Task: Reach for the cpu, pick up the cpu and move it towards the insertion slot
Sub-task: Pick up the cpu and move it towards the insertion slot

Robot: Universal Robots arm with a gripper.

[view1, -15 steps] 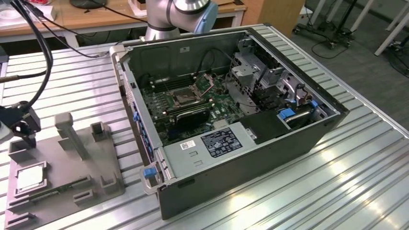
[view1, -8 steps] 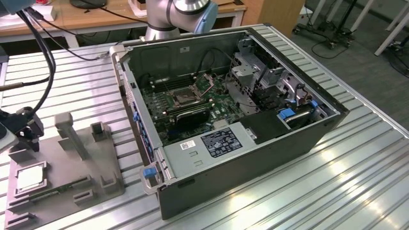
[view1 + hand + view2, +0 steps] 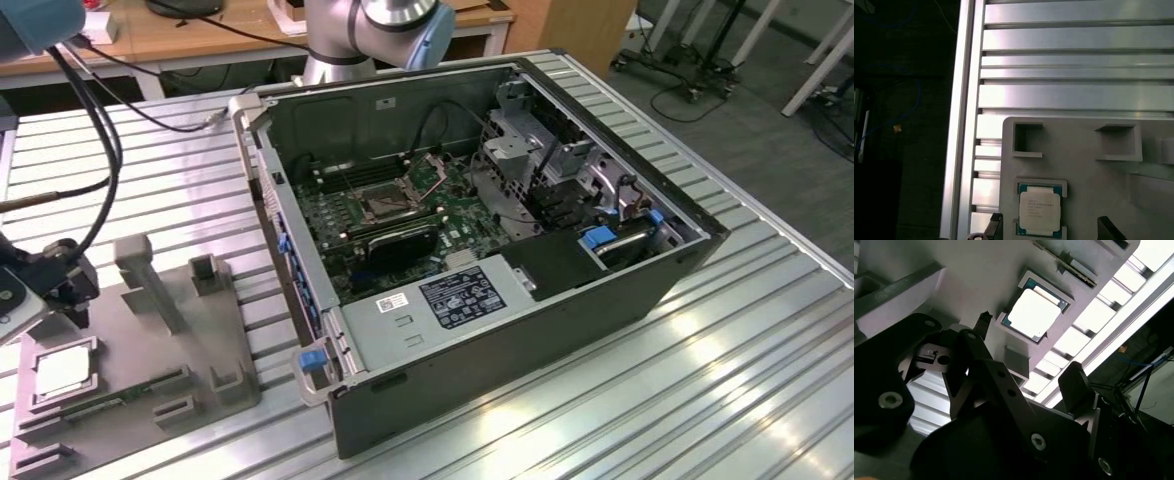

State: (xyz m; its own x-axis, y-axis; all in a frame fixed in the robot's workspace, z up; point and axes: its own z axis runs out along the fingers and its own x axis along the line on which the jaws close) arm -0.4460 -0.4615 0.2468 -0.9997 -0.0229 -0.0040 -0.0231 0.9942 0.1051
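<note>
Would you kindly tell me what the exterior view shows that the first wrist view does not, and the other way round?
The exterior view adds the open computer case, the insertion slot on the green board inside it, and the robot arm behind the case. The first wrist view adds a close look at the gripper: its dark fingertips stand apart, with the cpu seen between them. Both views show the cpu lying in the grey fixture on the slatted aluminium table.
</note>
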